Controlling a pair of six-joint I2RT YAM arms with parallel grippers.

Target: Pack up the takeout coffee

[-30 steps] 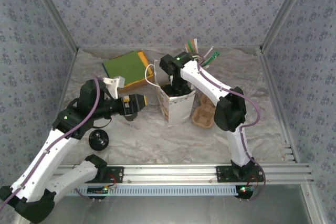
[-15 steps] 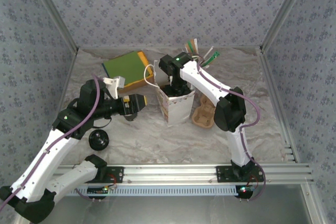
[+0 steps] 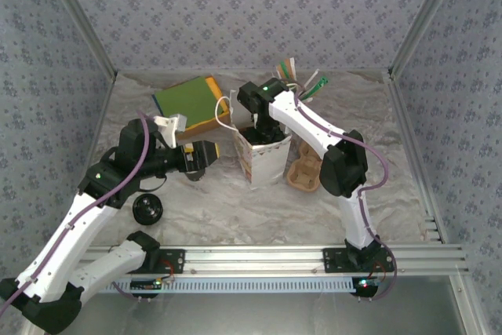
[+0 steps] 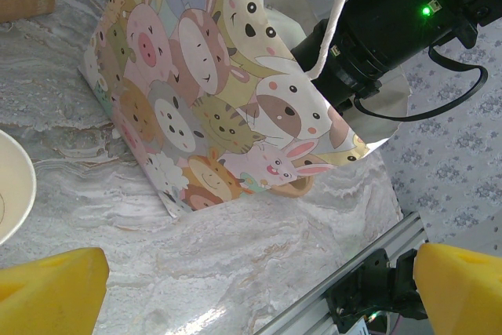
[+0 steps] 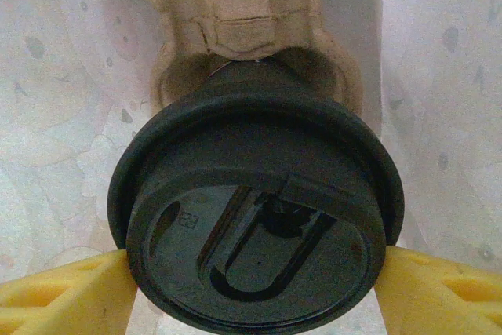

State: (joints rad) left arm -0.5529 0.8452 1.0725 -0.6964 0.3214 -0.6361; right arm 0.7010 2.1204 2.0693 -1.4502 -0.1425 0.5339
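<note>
The takeout coffee point(image 5: 255, 217) is a dark cup under a round black lid, seen from above in the right wrist view. Its base sits in a hole of a brown pulp cup holder point(image 5: 243, 13), with pale bag walls on both sides. My right gripper point(image 5: 255, 272) is shut on the takeout coffee, a yellow finger pressed against each side of the lid. From above, the right gripper point(image 3: 265, 132) reaches down into the mouth of the animal-print paper bag point(image 3: 263, 161). My left gripper point(image 3: 205, 156) hovers open just left of the bag point(image 4: 212, 100), holding nothing.
A pulp cup carrier point(image 3: 304, 172) lies against the bag's right side. A loose black lid point(image 3: 147, 209) rests near the left arm. A green and yellow box point(image 3: 188, 103) and a bunch of straws point(image 3: 298, 80) stand at the back. A cream cup rim point(image 4: 12, 186) shows beside the left gripper.
</note>
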